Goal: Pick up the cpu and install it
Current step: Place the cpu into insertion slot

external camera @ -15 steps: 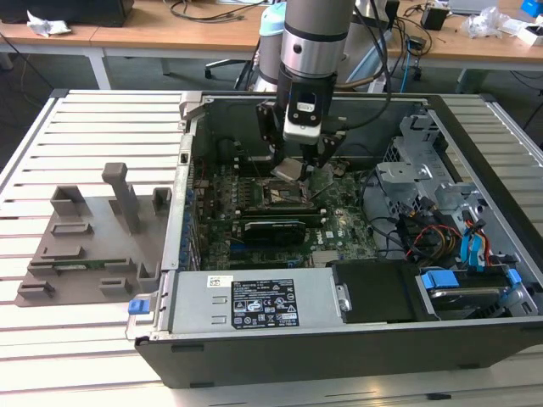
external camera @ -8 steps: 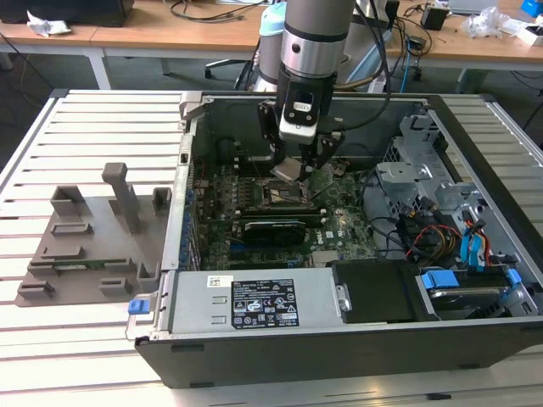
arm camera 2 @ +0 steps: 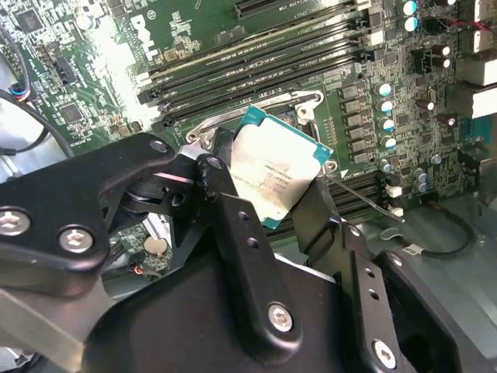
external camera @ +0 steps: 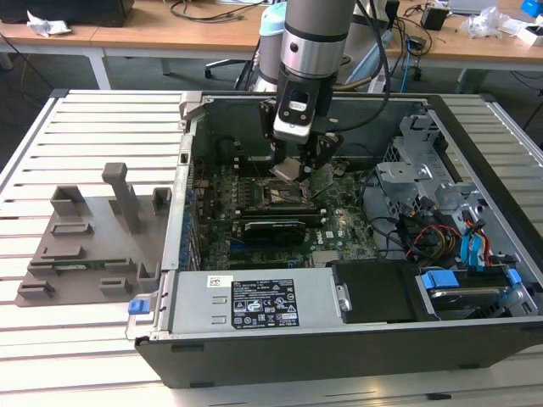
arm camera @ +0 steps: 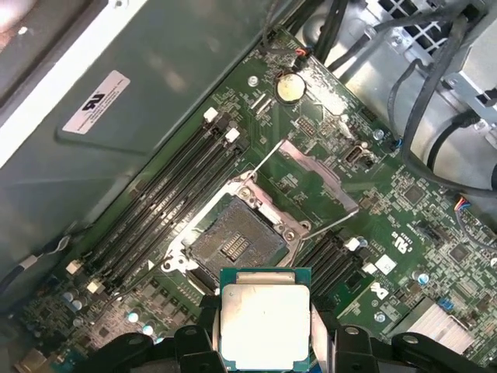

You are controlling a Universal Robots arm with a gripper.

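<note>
The gripper (external camera: 297, 164) is clamped on the cpu (arm camera: 264, 325), holding it just above the open socket (arm camera: 233, 239), far inside the case (external camera: 254, 360). The cpu looks tilted. Lowered askew or misaligned, it could bend socket pins or slip free.

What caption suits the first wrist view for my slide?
Gripper holds the cpu near the empty socket on the motherboard.

We see the small square cpu (arm camera: 264, 332) topped with matt, silvery metal and edged in teal laminate. The black tool (arm camera 2: 264, 186) looks smooth and satin, with shiny screws (arm camera 2: 280, 315). The green circuit board (arm camera: 435, 225) gleams glossy; the grey case wall (arm camera: 178, 155) is dull sheet metal.
</note>
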